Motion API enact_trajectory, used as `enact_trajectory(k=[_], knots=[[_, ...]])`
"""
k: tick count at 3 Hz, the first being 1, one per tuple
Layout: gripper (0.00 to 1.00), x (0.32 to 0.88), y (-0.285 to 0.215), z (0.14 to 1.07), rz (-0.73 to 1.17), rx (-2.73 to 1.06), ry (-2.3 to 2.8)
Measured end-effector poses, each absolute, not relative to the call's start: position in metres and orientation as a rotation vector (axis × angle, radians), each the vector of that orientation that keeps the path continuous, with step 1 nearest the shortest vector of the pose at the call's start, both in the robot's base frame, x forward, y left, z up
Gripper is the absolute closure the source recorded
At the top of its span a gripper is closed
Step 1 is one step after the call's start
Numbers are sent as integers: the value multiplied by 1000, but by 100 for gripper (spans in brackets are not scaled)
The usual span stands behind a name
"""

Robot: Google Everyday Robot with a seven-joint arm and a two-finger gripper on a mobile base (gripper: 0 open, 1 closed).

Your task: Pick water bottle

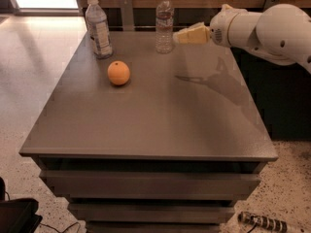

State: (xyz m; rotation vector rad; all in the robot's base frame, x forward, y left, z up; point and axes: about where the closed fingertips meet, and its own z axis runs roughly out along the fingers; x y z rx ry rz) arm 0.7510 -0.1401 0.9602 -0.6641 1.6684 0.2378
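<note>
The water bottle (164,25) stands upright near the back edge of the grey table (155,120), in the upper middle of the frame, its white cap up and a narrow dark reddish band round its ribbed clear body. Coming in from the upper right, the white arm (272,30) reaches level over the table's far right corner and ends in the pale yellow gripper (178,35), which points left at the bottle's mid-height. Its tip is just beside the bottle's right side; whether the two touch cannot be told, but the gripper is fully open. It carries nothing that can be seen. The arm's shadow (214,84) falls on the tabletop below it, right of centre. To the upper left stands a wider bottle (98,30) with a large white-and-blue label, well apart from the slim one, and an orange (118,73) lies on the table just in front of it and a little to its right. Below the tabletop run the table's drawer fronts (150,183), and on the speckled floor at the lower right lies a striped cylindrical object (262,222).
</note>
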Motion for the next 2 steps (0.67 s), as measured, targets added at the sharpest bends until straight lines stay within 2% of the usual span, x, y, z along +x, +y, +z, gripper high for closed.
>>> enact_trajectory(k=[2], knots=[[0,805,-102,946,428,-658,1651]])
